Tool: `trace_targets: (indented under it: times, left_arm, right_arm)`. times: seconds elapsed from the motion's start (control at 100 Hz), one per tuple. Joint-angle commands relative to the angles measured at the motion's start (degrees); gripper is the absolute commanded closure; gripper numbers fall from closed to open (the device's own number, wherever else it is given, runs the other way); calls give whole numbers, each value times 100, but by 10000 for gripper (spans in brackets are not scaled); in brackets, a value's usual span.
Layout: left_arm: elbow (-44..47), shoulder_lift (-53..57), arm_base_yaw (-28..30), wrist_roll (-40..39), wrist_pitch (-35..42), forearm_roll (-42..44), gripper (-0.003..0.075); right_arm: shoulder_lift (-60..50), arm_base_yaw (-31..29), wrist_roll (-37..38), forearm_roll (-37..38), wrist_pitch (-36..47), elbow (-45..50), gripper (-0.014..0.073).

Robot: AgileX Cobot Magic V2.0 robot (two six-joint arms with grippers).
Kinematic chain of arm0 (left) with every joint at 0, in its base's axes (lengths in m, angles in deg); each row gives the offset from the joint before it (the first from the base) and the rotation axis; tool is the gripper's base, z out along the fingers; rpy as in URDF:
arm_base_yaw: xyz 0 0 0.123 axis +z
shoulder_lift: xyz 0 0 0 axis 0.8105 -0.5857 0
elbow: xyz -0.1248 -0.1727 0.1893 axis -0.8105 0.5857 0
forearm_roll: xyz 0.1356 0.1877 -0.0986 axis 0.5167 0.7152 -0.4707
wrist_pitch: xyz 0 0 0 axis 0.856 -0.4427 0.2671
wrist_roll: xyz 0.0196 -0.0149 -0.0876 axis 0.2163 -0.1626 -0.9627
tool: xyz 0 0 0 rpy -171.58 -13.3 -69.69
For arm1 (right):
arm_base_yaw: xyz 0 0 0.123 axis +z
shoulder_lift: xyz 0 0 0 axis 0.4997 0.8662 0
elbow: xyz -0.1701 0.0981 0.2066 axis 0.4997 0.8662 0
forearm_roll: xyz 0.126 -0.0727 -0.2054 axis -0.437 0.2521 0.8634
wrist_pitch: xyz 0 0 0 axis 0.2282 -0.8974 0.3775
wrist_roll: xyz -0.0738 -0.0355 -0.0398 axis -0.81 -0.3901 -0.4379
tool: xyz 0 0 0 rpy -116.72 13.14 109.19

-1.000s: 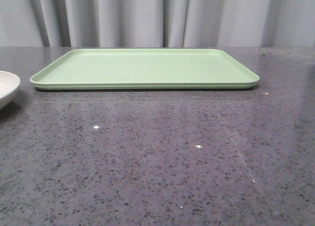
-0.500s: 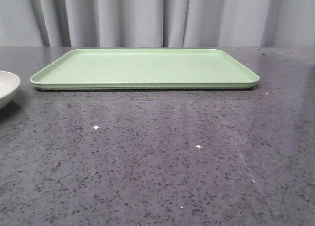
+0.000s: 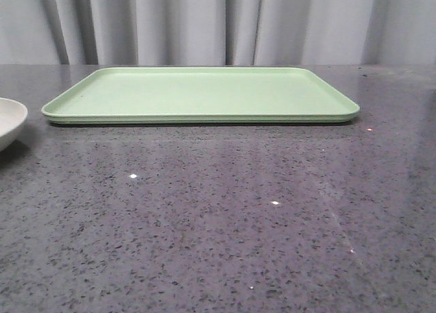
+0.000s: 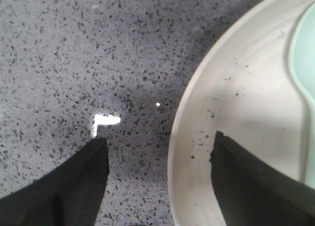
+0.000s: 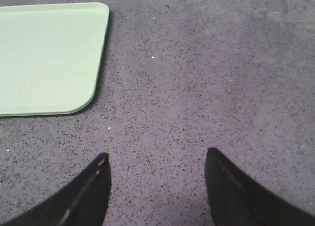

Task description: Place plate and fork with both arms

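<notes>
The cream-white plate (image 3: pixel 9 122) sits at the far left edge of the front view, on the table left of the tray. In the left wrist view the plate (image 4: pixel 246 103) fills one side, with a pale blue spoon-like utensil (image 4: pixel 304 63) lying in it. My left gripper (image 4: pixel 160 142) is open and straddles the plate's rim: one finger over the plate's inside, the other over bare table. My right gripper (image 5: pixel 156 159) is open and empty over bare table, near a corner of the tray (image 5: pixel 47 53). The yellow fork is out of view. Neither arm shows in the front view.
The pale green rectangular tray (image 3: pixel 201 95) lies flat at the middle back of the dark speckled table (image 3: pixel 225 217). Grey curtains (image 3: pixel 218 23) hang behind the table.
</notes>
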Motion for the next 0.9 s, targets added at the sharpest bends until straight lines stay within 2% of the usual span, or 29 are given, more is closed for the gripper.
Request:
trace_targets:
  times: [0.0,0.58,0.65,0.89]
  left_arm:
    - [-181,93,8,-1,118,-44,282]
    - [-181,-220,8,-1,124,-55,293]
    - [-181,-220,8,-1,124,-65,345]
    - [-181,-220,8,-1,102,-148,608]
  right_arm:
    - [49,-41,-49,31,447,-210,157]
    - [49,-41,-49,31,442,-210,157]
    - [49,-41,-49,31,442,-210,157]
    - [49,-41,-49,31,442,-210,157]
